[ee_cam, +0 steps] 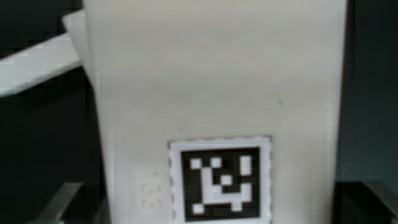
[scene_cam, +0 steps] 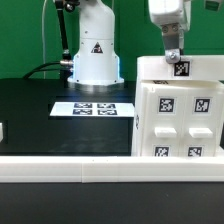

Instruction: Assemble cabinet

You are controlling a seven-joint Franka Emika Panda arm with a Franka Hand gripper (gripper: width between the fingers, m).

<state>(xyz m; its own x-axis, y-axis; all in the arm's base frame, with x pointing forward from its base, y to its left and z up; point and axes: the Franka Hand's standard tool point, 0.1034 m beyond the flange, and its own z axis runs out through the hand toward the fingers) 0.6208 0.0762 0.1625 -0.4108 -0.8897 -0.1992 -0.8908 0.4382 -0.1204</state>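
Note:
The cabinet (scene_cam: 178,112) is a large white box standing at the exterior view's right, with several square tags on its front. A narrow white top panel (scene_cam: 182,68) with one tag lies along its top edge. My gripper (scene_cam: 172,56) comes straight down onto that panel. In the wrist view the panel (ee_cam: 214,90) fills the frame, its tag (ee_cam: 222,178) near the jaws. My gripper (ee_cam: 214,205) straddles it, with one dark finger (ee_cam: 68,203) on each side. Whether the pads press the panel is not visible.
The marker board (scene_cam: 93,108) lies flat on the black table left of the cabinet. The white robot base (scene_cam: 93,55) stands behind it. A white rail (scene_cam: 60,164) runs along the front edge. A small white piece (scene_cam: 3,131) sits at the far left.

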